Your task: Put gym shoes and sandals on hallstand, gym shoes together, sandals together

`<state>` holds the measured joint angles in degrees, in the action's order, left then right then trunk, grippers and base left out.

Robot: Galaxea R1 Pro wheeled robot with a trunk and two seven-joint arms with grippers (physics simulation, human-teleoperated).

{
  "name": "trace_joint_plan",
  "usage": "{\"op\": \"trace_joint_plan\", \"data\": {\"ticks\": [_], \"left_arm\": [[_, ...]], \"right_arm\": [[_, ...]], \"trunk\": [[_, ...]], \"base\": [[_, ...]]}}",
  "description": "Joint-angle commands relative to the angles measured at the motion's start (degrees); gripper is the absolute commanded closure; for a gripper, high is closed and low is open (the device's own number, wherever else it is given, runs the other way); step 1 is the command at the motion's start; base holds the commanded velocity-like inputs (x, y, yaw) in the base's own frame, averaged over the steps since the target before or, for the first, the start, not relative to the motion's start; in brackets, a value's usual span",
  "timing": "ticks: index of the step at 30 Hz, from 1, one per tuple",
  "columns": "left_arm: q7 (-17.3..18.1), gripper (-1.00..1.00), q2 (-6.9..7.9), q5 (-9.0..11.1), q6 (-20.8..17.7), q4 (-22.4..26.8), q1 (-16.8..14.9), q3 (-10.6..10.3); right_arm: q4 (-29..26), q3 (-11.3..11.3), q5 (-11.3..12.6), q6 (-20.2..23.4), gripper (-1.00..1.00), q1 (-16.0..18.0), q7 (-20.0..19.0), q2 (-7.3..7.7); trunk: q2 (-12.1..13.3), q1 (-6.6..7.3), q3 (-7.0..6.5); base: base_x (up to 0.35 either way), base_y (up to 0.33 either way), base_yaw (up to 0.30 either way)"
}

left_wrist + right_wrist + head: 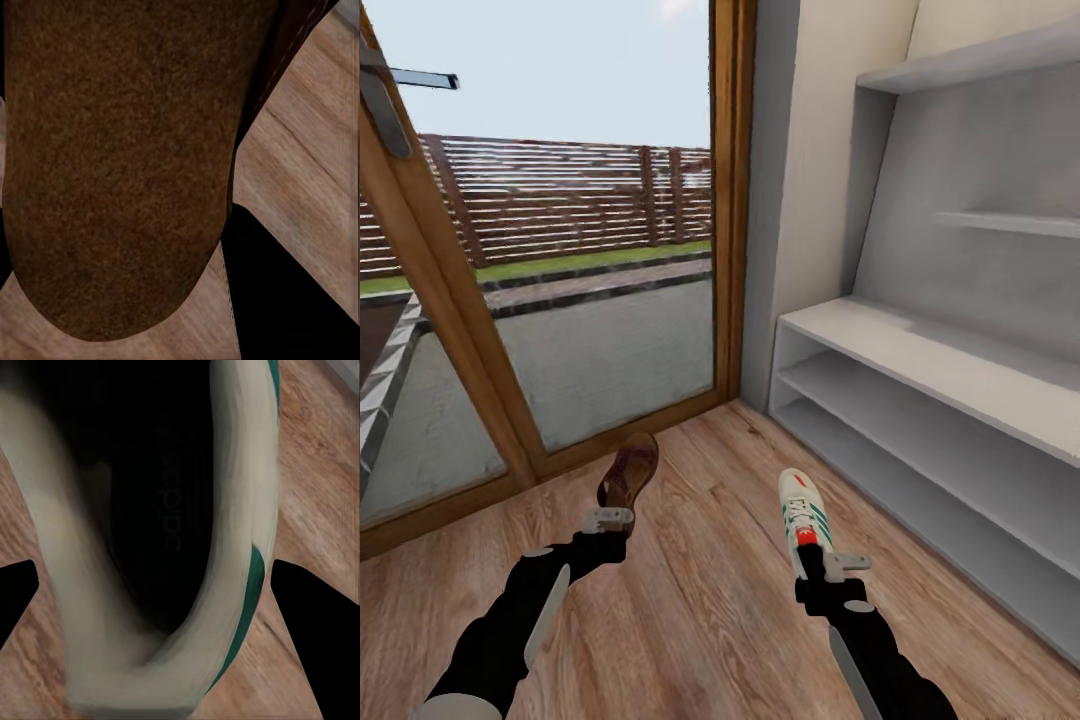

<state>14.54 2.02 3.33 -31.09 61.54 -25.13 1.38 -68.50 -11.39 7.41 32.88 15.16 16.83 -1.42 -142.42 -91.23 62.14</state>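
Note:
One brown sandal (630, 474) sticks up from my left gripper (611, 519), which is shut on its heel end; in the left wrist view the sandal (120, 165) is very close, over the wood-plank floor (300, 157). My right gripper (813, 556) is shut on the heel of a white gym shoe (801, 506) with green stripes and a red patch. The right wrist view looks into that shoe's dark opening (150, 510), with a dark finger (319, 630) on each side of the shoe. The pale hallstand (920, 345), with its two shelf bays, stands to the right, about a shoe length from the gym shoe.
A glass door (580, 300) in a brown wooden frame (728, 200) fills the left and centre, with a terrace and fence beyond. The wood floor (700, 610) lies below both arms. Two stepped wall shelves (1010, 222) hang above the bench.

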Motion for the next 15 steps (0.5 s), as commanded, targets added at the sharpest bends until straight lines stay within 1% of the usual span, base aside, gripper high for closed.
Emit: {"op": "trace_joint_plan", "data": {"ticks": [1,15], "left_arm": [[0.34,1.00,0.00,0.27,-0.44,0.07,-0.01,0.13],[0.33,1.00,0.00,0.27,-0.46,0.07,-0.01,0.11]], "right_arm": [[-0.05,-0.12,0.59,0.17,1.00,0.05,0.57,0.01],[-0.05,-0.12,0.59,0.17,1.00,0.05,0.57,0.01]], "trunk": [[-0.02,0.00,0.05],[-0.02,0.00,0.05]], "base": [[0.172,0.163,-0.266],[0.232,0.229,-0.266]]}}
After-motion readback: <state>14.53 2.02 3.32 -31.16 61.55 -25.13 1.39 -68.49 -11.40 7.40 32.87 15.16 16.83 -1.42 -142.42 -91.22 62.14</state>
